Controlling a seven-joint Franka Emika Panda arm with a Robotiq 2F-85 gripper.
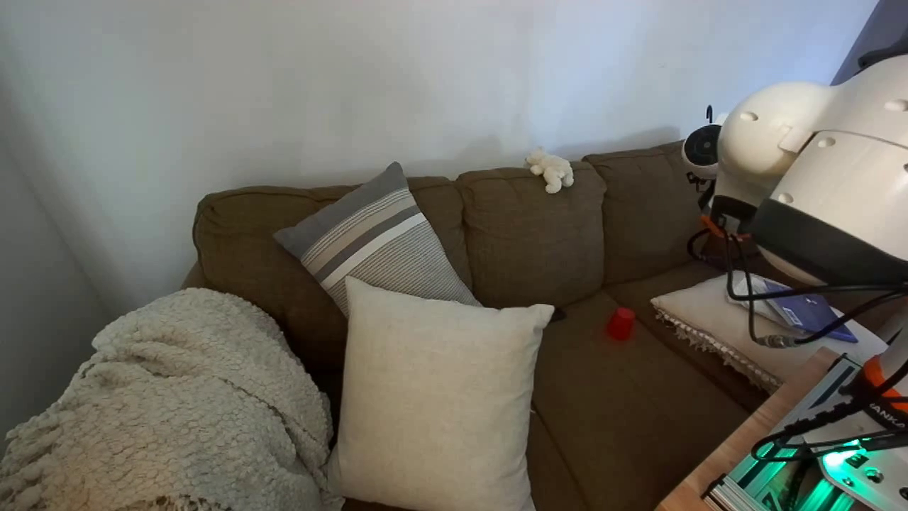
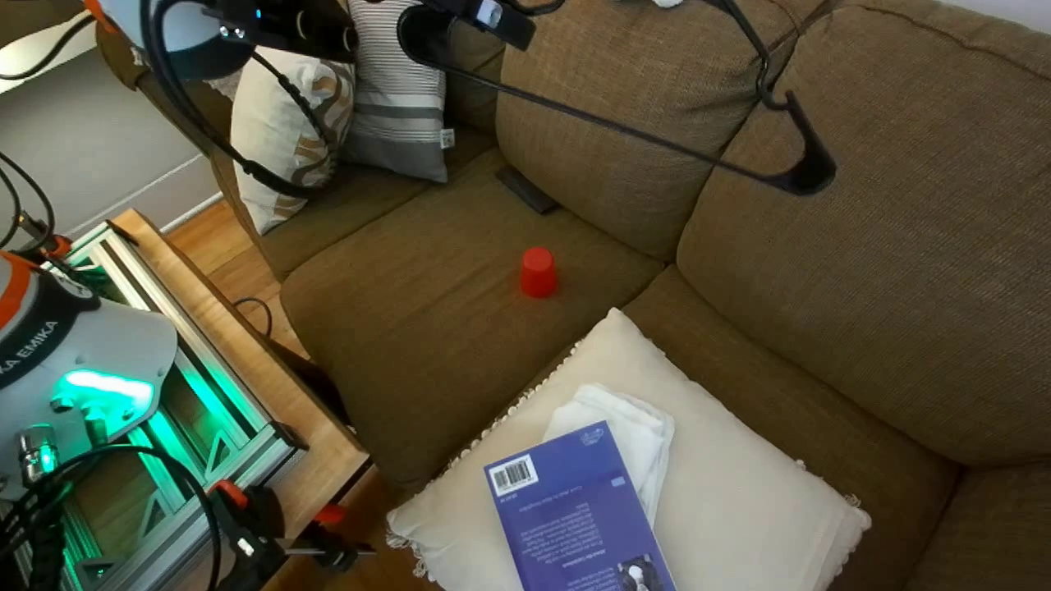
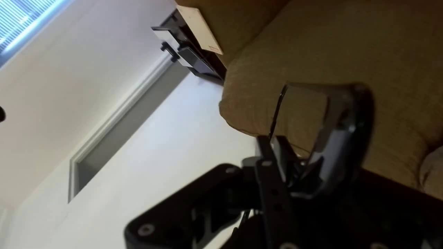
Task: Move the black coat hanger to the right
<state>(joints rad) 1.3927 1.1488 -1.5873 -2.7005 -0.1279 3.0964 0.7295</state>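
Wrist view and both exterior views: carry step

1. Sofa (image 1: 603, 397). Brown; present in both exterior views. Its padded back cushions (image 2: 870, 246) would snag a wide, open outline, which I judge to be why the work is done in mid-air.

2. Arm (image 1: 816, 177). White; reaches across the sofa from a base (image 2: 107, 345) mounted at the wooden table (image 2: 316, 447). Placement beside the seat (image 2: 427, 279) presumably extends reach.

3. Cream pillow (image 2: 739, 484). Fringed; lies on the seat.

4. Black coat hanger (image 2: 608, 123). Location: raised in front of the back cushions, long bar slanting, no contact with the sofa that I can make out. Carrying appears to be the step in hand; setting down is not yet done. Which direction counts as right I cannot fix from these views.

5. Gripper (image 3: 273, 141). Jaws brought together on the hanger's thin rim, close to one broad shoulder end. A slim section suits the grip. Caution: an off-centre hold may let the far end dip or swing; travel slowly.

6. Blue book (image 2: 575, 509). Rests on the pillow, partly over a white item (image 2: 628, 414), cloth or paper.

7. Red cup (image 2: 539, 275). Stands on the seat, apparently broad end down, hence steady; avoid it when lowering.
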